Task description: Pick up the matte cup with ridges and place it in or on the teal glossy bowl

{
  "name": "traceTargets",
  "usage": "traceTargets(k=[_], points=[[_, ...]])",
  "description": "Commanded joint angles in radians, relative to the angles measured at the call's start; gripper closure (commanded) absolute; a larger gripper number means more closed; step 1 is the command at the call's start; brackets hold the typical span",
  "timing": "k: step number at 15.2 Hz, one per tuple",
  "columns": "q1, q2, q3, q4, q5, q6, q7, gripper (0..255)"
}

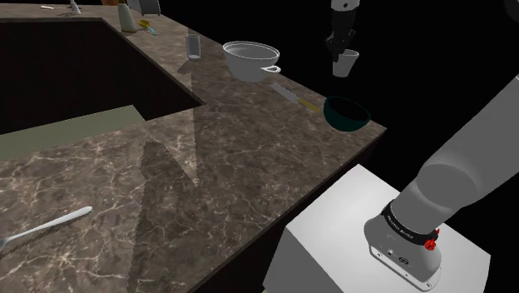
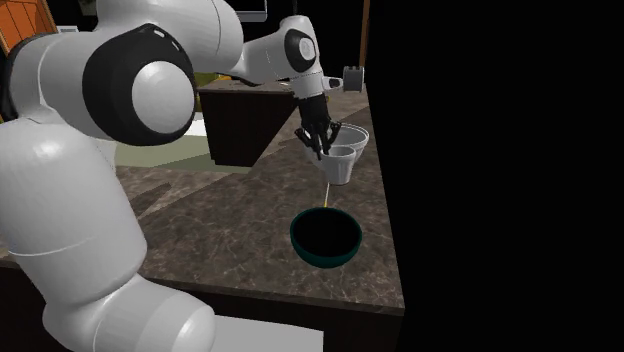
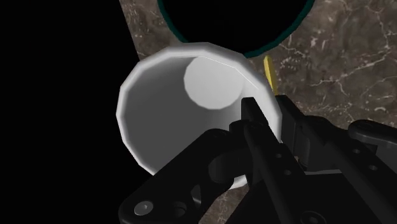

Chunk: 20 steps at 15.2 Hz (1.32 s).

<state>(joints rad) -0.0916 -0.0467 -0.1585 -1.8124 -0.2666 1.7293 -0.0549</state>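
Gripper (image 3: 268, 118) pinching the white cup (image 3: 172, 114) by its rim wall, one finger inside; cup in the air above the counter (image 2: 230, 230), just beyond the teal bowl (image 2: 325, 238). We judge it light, stiff, and prone to slipping.

Dark brown veined marble countertop (image 1: 166, 166), L-shaped, olive-green floor (image 1: 66, 125) below, black area (image 1: 441, 50) beyond its edge
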Motion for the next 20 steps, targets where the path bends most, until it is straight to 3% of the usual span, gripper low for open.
traceTargets(k=[1,6,20], points=[[0.000,-0.097,0.001,-0.100,-0.015,0.002,0.007,255],[-0.004,-0.314,0.013,-0.288,-0.042,-0.030,0.018,255],[-0.009,-0.301,0.000,-0.461,-0.059,0.153,0.061,255]])
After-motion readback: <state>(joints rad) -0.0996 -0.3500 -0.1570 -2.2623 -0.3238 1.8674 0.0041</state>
